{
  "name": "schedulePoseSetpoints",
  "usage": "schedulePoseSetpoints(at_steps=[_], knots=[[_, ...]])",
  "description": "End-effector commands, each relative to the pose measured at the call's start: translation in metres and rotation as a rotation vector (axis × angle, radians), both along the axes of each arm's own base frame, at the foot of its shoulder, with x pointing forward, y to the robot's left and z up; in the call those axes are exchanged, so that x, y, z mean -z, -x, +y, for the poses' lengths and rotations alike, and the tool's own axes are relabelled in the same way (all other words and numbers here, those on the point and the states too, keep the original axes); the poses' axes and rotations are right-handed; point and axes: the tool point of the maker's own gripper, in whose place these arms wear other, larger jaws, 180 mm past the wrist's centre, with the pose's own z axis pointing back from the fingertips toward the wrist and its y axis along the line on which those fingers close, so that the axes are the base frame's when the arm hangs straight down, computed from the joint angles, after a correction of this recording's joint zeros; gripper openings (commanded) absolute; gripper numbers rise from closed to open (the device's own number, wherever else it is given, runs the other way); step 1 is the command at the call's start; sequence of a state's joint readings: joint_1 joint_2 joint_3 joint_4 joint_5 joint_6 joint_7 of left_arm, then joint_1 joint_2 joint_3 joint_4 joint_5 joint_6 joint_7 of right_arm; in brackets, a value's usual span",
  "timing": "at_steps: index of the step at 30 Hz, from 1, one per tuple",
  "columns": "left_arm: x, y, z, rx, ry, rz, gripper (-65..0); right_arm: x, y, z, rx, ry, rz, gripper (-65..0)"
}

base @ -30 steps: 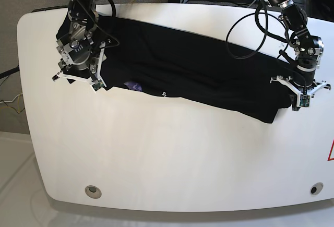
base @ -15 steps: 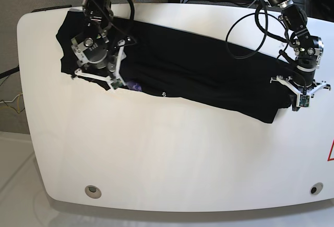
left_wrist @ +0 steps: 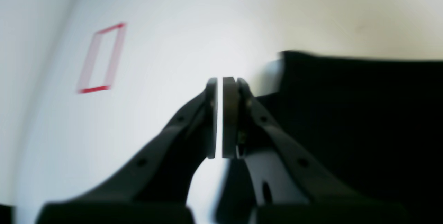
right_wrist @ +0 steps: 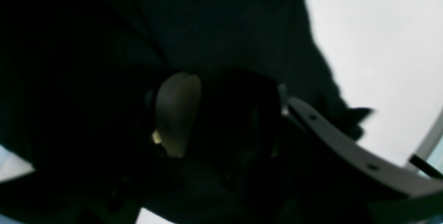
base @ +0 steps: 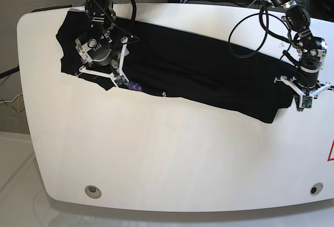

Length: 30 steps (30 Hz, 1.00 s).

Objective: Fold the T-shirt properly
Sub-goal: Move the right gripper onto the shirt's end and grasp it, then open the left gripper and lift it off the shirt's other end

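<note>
White table (base: 172, 159) is carrying the T-shirt (base: 198, 75) along its far edge, and with the left gripper (base: 304, 100) clenched empty by the hem and the right gripper (base: 99, 70) spread above the cloth, pinching both layers cleanly seems wise.

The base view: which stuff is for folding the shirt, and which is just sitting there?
For the job:
T-shirt
left gripper
right gripper

Just there:
white table
red tape mark
two round holes
</note>
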<state>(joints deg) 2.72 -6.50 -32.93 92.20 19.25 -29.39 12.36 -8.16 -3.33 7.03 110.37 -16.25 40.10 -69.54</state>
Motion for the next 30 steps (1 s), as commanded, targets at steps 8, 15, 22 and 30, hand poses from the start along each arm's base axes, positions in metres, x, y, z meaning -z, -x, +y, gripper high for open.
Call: schedulePoseSetpoints(at_steps=[8,15,22,30], knots=[[-0.024,-0.004,0.02,-0.041,-0.079,-0.048,-63.3,0.027,0.006,0.01,-0.021,-0.044,0.052,-65.0],[-0.028,0.0,0.037,-0.09,-0.097,-0.048,-62.3,0.045,0.015,0.016,-0.033,-0.077,0.084,-64.7],[-0.027,0.002,0.038,-0.09,-0.094,-0.045,-37.6,0.046,0.015,0.018,-0.037,-0.087,0.078,-65.0],[-0.015,-0.001,0.017,0.024,-0.06,0.028,-22.7,0.045,0.011,0.018,-0.037,-0.087,0.07,-65.0]])
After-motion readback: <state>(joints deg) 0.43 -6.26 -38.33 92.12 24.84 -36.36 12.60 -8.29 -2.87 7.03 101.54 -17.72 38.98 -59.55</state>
